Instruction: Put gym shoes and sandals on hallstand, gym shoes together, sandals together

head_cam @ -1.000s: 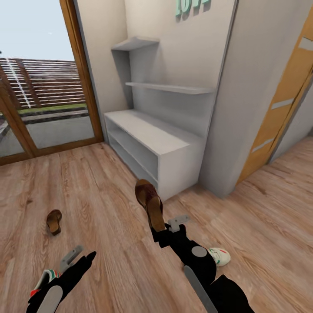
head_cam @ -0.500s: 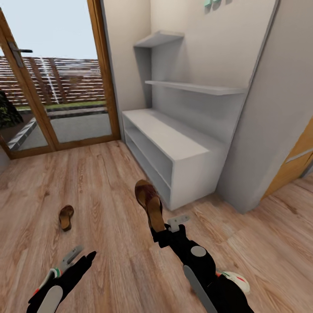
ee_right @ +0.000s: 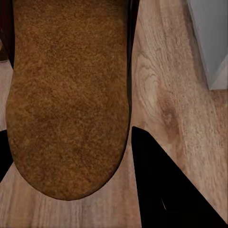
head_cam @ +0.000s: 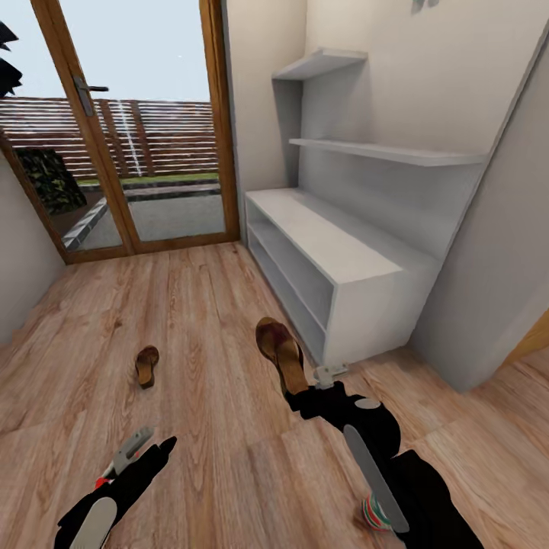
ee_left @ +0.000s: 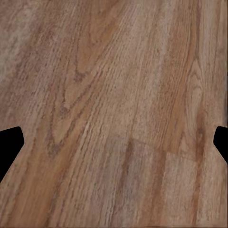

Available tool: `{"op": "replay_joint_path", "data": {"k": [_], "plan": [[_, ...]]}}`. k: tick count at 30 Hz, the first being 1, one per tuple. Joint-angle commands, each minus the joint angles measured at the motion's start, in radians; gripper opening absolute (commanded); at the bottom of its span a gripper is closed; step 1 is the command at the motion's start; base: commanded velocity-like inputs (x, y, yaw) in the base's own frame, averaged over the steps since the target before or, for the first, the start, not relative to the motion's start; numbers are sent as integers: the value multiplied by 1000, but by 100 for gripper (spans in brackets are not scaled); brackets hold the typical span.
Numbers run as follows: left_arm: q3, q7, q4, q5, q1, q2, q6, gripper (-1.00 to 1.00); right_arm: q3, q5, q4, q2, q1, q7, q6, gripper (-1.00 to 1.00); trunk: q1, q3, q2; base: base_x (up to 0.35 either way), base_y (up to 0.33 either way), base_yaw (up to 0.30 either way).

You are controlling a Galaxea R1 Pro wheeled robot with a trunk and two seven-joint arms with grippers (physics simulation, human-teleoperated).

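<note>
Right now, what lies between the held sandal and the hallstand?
Head view: only bare corridor floor between the held sandal and the hallstand.

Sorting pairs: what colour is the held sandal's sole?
Brown, in the right wrist view: sandal.

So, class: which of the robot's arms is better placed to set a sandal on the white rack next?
Right. Its gripper already grips a sandal near the hallstand; the left gripper is empty.
</note>
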Motion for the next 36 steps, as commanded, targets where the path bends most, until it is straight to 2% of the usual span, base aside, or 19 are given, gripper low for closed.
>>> {"op": "replay_joint_path", "data": {"k": [1, 3, 6, 8, 13, 15, 17, 19, 20, 25, 36], "plan": [[-45, -2, -7, -2, -27, 4, 4, 100, -41, -5, -1, -1, -4, 64, 1, -100, 0, -1, 0, 0, 0, 272], [-80, 0, -3, -3, -60, 8, 7, 100, -78, -3, -1, -7, -9, 118, 1, -100, 0, -1, 0, 0, 0, 272], [-107, 2, 28, -9, -115, 10, 10, 100, -106, -1, -1, -30, -18, 154, 2, -100, 0, -3, 0, 0, 0, 272], [-116, 1, 77, -13, -149, 9, 13, 100, -117, -2, -1, -40, -25, 166, 5, -100, 0, -4, 0, 0, 0, 272], [-132, -1, 154, -17, -176, 0, 14, 100, -135, -4, 10, -48, -63, 174, 14, -100, 0, -6, 0, 0, 0, 272], [-158, -2, 169, -18, -181, -2, 12, 100, -156, -5, 41, -47, -83, 174, 16, -100, 0, -7, 0, 0, 0, 272], [-199, -2, 181, -20, -185, -3, 6, 100, -217, -5, 141, -41, -138, 173, 17, -100, 0, -8, 0, 0, 0, 272], [-207, -3, 183, -20, -186, -3, 5, 100, -238, -6, 185, -39, -160, 174, 16, -100, 0, -9, 0, 0, 0, 272], [-214, -3, 185, -20, -186, -3, 3, 100, -261, -6, 250, -37, -184, 173, 10, -100, 0, -9, 0, 5, 0, 272], [-219, -2, 186, -21, -186, -3, 2, 100, -272, -5, 300, -34, -197, 170, 0, -100, 0, -11, 0, 143, 52, 217], [-222, 3, 187, -19, -186, -4, 1, 100, -274, -5, 313, -33, -200, 170, -3, -100, 0, -11, 0, 300, 23, 36]]}}
